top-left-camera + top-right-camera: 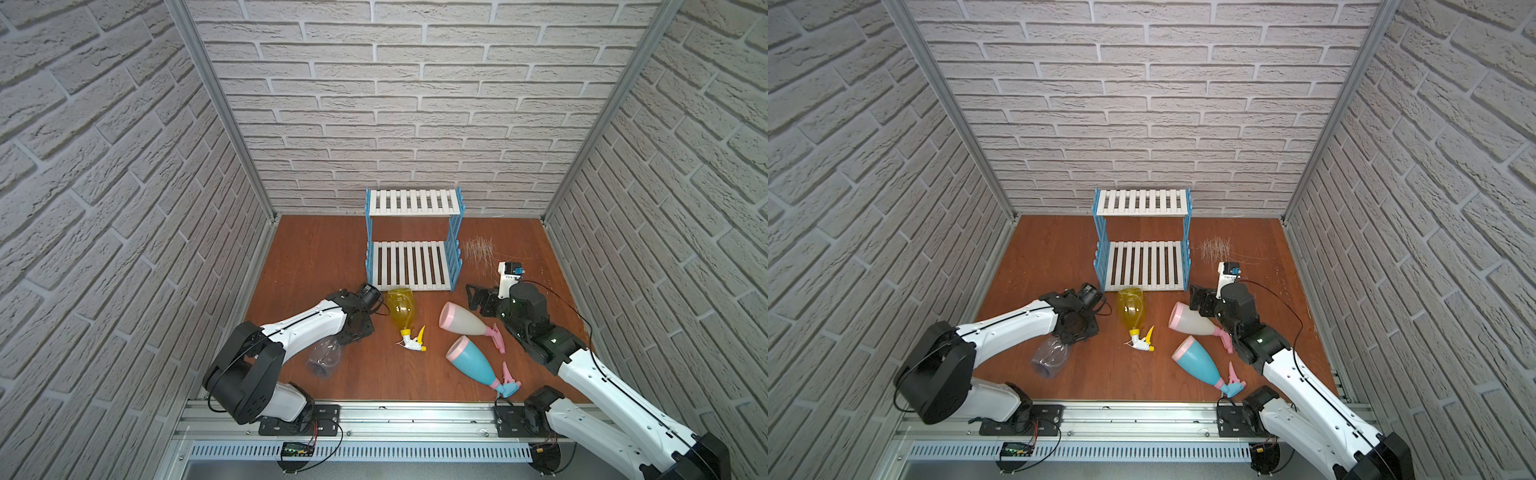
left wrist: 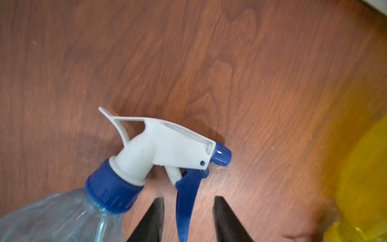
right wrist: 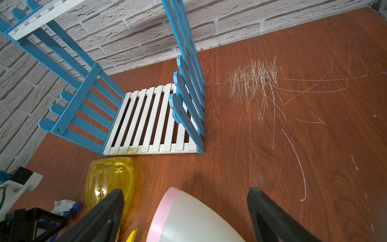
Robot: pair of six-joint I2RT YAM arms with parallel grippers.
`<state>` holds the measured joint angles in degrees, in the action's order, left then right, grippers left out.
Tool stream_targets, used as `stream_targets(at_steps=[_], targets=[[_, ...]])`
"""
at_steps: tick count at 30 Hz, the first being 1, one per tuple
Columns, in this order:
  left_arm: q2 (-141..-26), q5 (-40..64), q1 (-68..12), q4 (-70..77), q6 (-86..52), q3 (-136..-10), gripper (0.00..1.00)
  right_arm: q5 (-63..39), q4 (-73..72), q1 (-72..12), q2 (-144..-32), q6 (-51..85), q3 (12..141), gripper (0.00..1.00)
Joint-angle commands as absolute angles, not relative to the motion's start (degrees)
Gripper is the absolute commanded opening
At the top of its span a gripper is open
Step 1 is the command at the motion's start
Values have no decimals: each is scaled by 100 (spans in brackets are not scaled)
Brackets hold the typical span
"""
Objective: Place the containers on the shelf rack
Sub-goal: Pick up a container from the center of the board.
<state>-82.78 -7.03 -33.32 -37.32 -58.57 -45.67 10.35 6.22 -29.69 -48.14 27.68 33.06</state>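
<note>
**Bottles lie on the table in front of the rack**

Your four containers all lie on their sides on the wooden table (image 1: 316,249), none on the shelf rack (image 1: 411,262), which stands at the back wall.

The clear bottle (image 2: 52,218) lies nearest the left arm, which partly covers it in both top views. In the left wrist view its blue trigger (image 2: 184,218) sits between the fingers of your left gripper (image 2: 188,199). The jaws stand partly apart, with a gap showing on each side of the trigger, so nothing is grasped.

The yellow bottle (image 1: 401,307) lies with its base just in front of the rack's lower shelf and its nozzle pointing toward the near edge. To its right lies the cream bottle (image 1: 461,322), and the light blue bottle (image 1: 471,359) is nearer the front rail; both point their pink nozzles toward the right arm.

Your right gripper (image 3: 186,189) is spread wide above the cream bottle's pink-rimmed base, holding nothing. Pale scratches (image 3: 253,81) mark the table to the right of the rack.
</note>
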Motion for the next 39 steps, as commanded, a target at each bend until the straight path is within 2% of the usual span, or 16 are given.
stream_targets(at_steps=[1,9,15,21,27,33,36,39], targets=[[-8325,-668,-3355,-3749,-5831,-4564,40,1227,275,-2997,-4771,2845,3169,97],[-8479,-720,-3388,-3976,-5742,-4697,31,1333,150,-2993,-4799,2873,3059,96],[-8544,-826,-3473,-4105,-5728,-4820,17,1371,140,-2997,-4704,2895,3024,97],[-8391,-1465,-3791,-4718,-5562,-5217,0,1427,296,-2996,-4497,2854,3151,96],[-7339,-1521,-3894,-5302,-5478,-5738,0,1177,560,-2994,-4340,2473,3627,97],[-6019,374,-3661,-5085,-4192,-6544,0,557,116,-2981,-4398,2488,3974,98],[-5844,1296,-3462,-5197,-3746,-6976,0,-157,-194,-2978,-4509,2456,4072,98],[-5930,2634,-3179,-4984,-3464,-7269,0,-694,-402,-2979,-4631,2501,4165,98]])
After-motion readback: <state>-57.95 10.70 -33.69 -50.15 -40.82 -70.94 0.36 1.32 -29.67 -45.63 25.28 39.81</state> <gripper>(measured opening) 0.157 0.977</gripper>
